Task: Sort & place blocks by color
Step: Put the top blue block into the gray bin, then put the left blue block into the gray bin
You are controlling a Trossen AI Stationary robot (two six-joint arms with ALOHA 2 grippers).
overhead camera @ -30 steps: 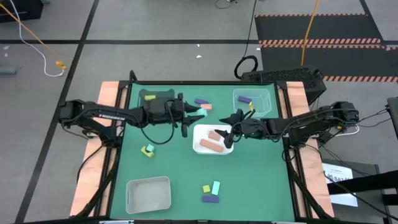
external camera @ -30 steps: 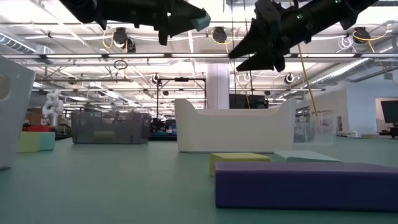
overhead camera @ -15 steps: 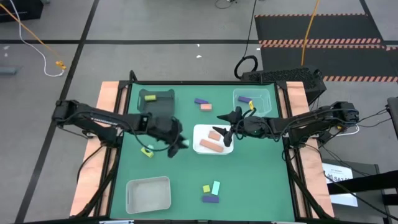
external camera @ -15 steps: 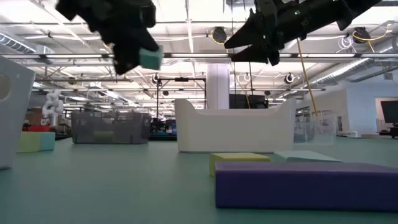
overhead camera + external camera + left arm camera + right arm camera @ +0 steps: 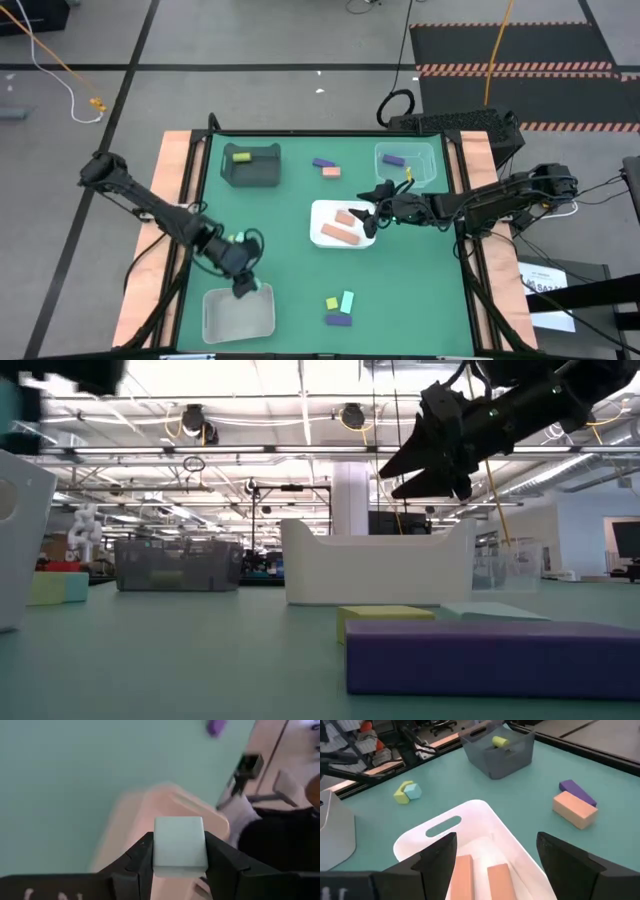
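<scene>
My left gripper (image 5: 243,286) hangs over the far rim of the light grey tray (image 5: 210,302) at the near left, shut on a mint green cube (image 5: 179,840). My right gripper (image 5: 372,206) is open above the white tray (image 5: 318,236), which holds two salmon-pink bars (image 5: 496,880). A yellow block (image 5: 241,156) lies in the dark grey tray. Purple and yellow blocks (image 5: 393,158) lie in the clear tray. On the table lie a purple and a salmon block (image 5: 327,167), a yellow-and-mint pair (image 5: 407,791), and yellow, mint and purple blocks (image 5: 340,308) near the near edge. My left gripper pinches the mint green cube by two opposite side faces (image 5: 156,851), one finger (image 5: 136,862) on each side. The cube is lifted clear, above the light grey tray (image 5: 150,815).
The dark grey tray (image 5: 252,172) stands at the far left and the clear tray (image 5: 425,150) at the far right. Bare green mat (image 5: 290,270) lies between the trays. Wooden strips (image 5: 172,160) run along both table sides.
My left gripper has carried the mint cube from beside the dark grey tray at the far side toward the table's near left, ending over the light grey tray. My right gripper has stayed open above the white tray, drifting slightly toward the right.
</scene>
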